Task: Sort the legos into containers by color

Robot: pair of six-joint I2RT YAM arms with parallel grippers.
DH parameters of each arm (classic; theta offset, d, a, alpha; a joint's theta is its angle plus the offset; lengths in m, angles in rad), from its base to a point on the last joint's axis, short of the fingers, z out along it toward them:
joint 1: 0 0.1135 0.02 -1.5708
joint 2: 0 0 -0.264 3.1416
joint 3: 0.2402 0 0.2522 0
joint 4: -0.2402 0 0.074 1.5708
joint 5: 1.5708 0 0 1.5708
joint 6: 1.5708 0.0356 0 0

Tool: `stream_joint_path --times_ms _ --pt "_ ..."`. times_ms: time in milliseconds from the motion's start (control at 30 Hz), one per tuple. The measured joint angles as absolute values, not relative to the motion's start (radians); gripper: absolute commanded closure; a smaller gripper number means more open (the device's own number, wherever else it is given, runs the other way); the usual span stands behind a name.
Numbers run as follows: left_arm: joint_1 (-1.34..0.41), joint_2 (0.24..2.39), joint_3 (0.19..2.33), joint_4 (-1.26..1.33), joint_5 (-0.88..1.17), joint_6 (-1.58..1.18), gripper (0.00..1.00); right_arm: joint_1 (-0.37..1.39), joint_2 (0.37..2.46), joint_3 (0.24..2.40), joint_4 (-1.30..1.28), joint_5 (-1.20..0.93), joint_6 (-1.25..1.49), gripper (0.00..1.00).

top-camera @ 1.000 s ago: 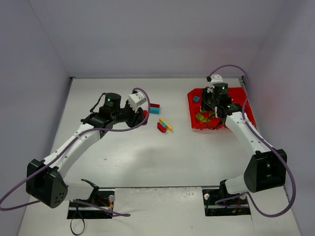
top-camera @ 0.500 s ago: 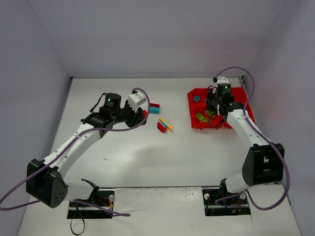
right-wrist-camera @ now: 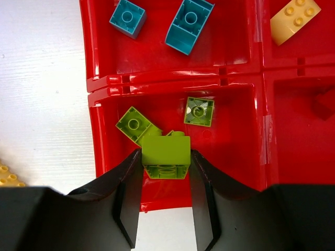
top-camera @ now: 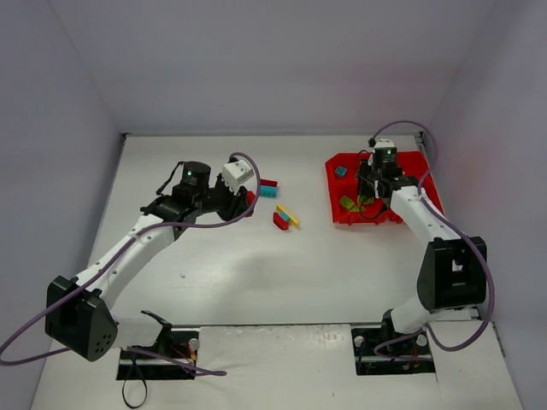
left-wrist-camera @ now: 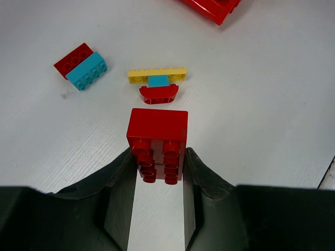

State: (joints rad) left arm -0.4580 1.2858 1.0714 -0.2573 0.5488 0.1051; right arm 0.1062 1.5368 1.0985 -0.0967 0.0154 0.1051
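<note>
Left gripper (left-wrist-camera: 157,162): narrow, jaws pressed on both sides of a big red brick (left-wrist-camera: 157,130) whose studs face the wrist camera; it hangs above the table (left-wrist-camera: 272,104).
Right gripper (right-wrist-camera: 166,163): narrow, jaws pinching a lime green brick (right-wrist-camera: 166,149) by its sides.
Held lime green brick: over the near-left compartment of the red tray (right-wrist-camera: 175,78); whether it touches the floor there cannot be told.
Same compartment: a tilted lime brick (right-wrist-camera: 134,124) just beside the held one and a square lime brick (right-wrist-camera: 199,111) a little apart.
Far-left compartment: a small cyan brick (right-wrist-camera: 127,17) and a larger cyan brick (right-wrist-camera: 189,25), apart from each other.
Far-right compartment: a yellow brick (right-wrist-camera: 295,18), lying at an angle.
Near-right compartment: a red piece (right-wrist-camera: 324,104), mostly cut off at the frame edge.
Table ahead of the left gripper: a yellow bar (left-wrist-camera: 157,75), a small cyan piece (left-wrist-camera: 158,81) touching it, and a curved red piece (left-wrist-camera: 158,94) against that.
Further left: a flat red brick (left-wrist-camera: 72,57) and a cyan long brick (left-wrist-camera: 89,70) side by side, touching.
Tray position: far right of the table, well apart from the loose bricks.
</note>
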Motion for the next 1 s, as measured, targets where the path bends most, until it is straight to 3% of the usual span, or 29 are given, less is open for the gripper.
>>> stream_joint_path --times_ms 333,500,767,1000 --pt "-0.458 1.286 1.071 -0.258 0.549 0.105 1.0 0.104 1.545 1.098 -0.096 0.015 0.105 0.72" --pt "-0.458 1.286 1.071 -0.258 0.549 0.105 1.0 0.104 1.546 1.098 -0.096 0.015 0.107 0.52" --pt "-0.458 1.286 1.071 -0.258 0.55 0.105 1.0 0.102 1.541 1.098 -0.095 -0.023 0.108 0.45" --pt "-0.458 1.285 1.071 -0.257 0.561 0.106 1.0 0.1 1.478 1.098 -0.095 -0.131 0.108 0.44"
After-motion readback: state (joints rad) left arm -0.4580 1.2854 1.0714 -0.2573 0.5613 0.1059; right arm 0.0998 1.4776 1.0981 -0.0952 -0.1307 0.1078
